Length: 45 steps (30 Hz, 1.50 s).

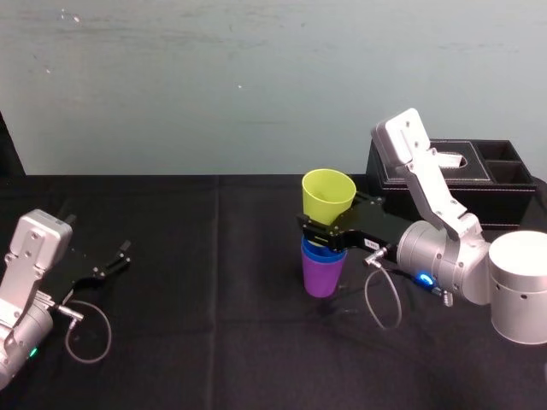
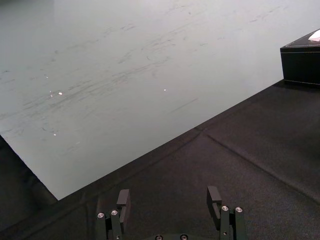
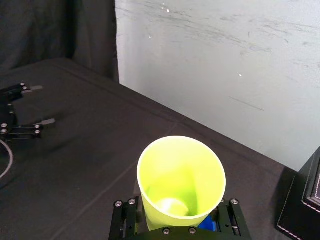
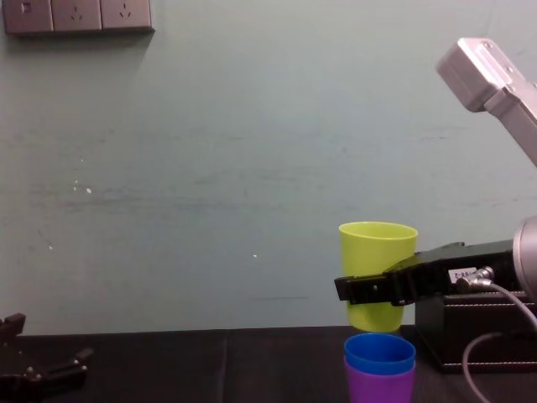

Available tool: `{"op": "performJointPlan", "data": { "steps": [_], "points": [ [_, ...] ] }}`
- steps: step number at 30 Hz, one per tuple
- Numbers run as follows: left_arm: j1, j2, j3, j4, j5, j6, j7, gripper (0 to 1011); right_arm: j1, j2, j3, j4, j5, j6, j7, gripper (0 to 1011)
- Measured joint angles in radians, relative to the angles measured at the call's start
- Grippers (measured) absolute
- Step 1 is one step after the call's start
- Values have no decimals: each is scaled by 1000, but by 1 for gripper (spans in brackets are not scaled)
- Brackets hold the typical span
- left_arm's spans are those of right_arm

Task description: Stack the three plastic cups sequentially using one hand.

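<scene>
My right gripper is shut on the yellow-green cup, with a black finger on each side of its lower half. It holds the cup upright, mouth up. The blue cup sits nested in the purple cup, which stands on the black cloth. In the chest view the yellow-green cup hangs directly over the blue cup, its base just above the blue rim. The right wrist view looks down into the yellow-green cup. My left gripper rests open at the far left of the table.
A black tissue box stands at the back right, close behind my right arm. Black cloth covers the table and a pale wall runs along its far edge. A grey cable loops off the right wrist.
</scene>
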Motion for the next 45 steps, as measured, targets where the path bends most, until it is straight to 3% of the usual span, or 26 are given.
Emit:
{"op": "performJointPlan", "data": {
  "steps": [16,45],
  "points": [
    [0,0,0,0,0,0,0,1000,49,-19,-20,92,-32,-17,-16,717],
    [0,0,0,0,0,0,0,1000,36,-54,-9,159,-56,-59,-28,717]
  ]
}}
